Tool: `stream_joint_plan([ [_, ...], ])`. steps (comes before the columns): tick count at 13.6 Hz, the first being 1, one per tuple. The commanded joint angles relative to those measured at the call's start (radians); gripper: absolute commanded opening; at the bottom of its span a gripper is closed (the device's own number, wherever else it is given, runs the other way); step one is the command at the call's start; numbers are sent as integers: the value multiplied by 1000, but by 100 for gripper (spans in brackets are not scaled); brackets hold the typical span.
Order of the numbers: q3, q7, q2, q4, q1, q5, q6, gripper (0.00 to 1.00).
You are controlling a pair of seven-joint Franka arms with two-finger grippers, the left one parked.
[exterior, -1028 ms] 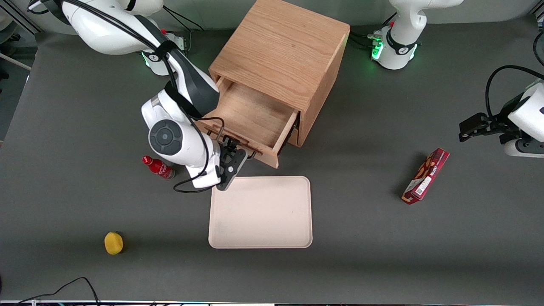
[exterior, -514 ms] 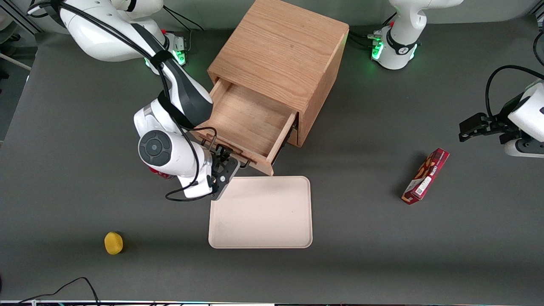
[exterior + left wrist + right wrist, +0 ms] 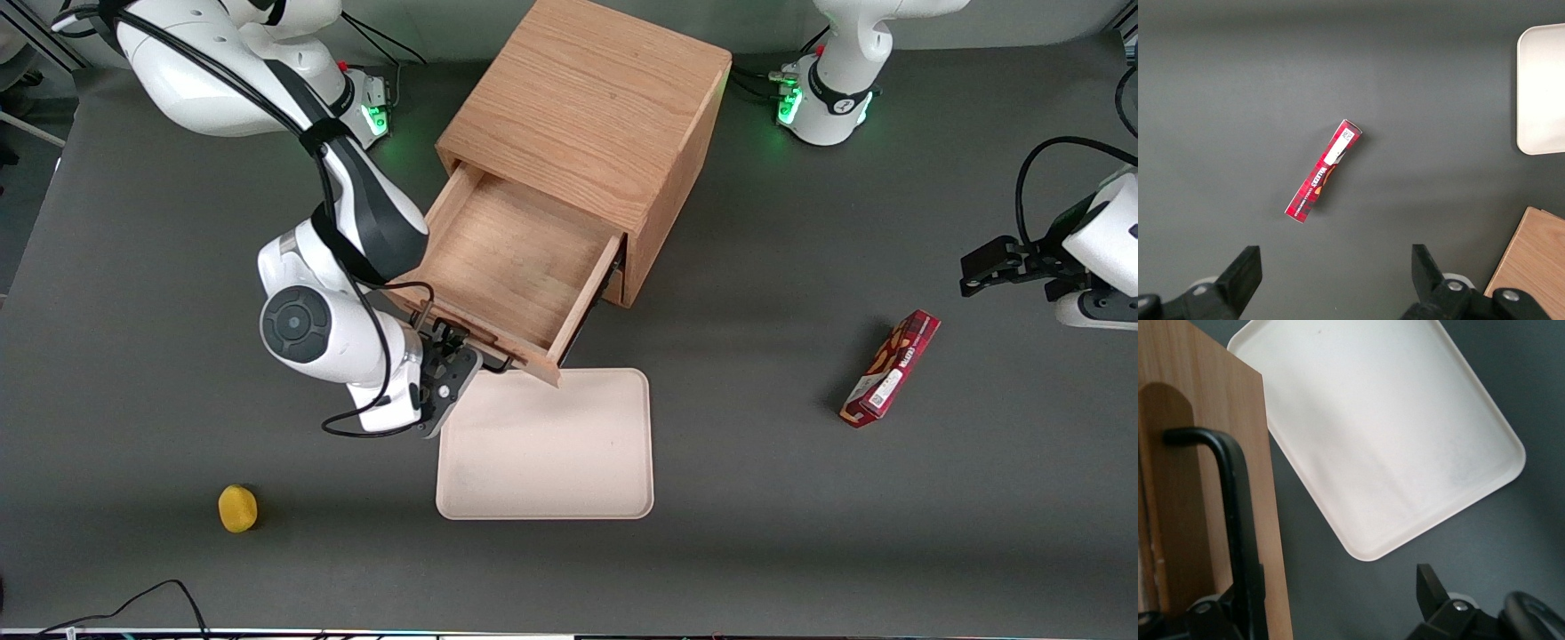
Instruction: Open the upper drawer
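The upper drawer (image 3: 511, 253) of the oak cube cabinet (image 3: 587, 107) stands pulled far out, and its shallow wooden inside is bare. Its front edge reaches over the rim of the tray. My right gripper (image 3: 449, 354) is at the drawer's front, on the side nearer the front camera. In the right wrist view the drawer front (image 3: 1198, 453) and its thin black bar handle (image 3: 1231, 493) lie close by one finger. The gripper (image 3: 1321, 613) is open, with its fingers wide apart. The lower drawer is hidden under the upper one.
A cream tray (image 3: 547, 444) lies in front of the drawer; it also shows in the right wrist view (image 3: 1385, 433). A yellow object (image 3: 237, 508) lies toward the working arm's end. A red box (image 3: 891, 368) lies toward the parked arm's end.
The drawer has slid farther out toward the tray. My gripper and wrist have moved with it, nearer the front camera. The red bottle is now hidden by my arm.
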Motion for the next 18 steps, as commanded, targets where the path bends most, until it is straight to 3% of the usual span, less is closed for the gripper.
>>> stream_joint_plan([
  [1,-7,-35,42,77,4,-27,-34,100],
  [18,-65,-41,137,258,19,-27,-34,100],
])
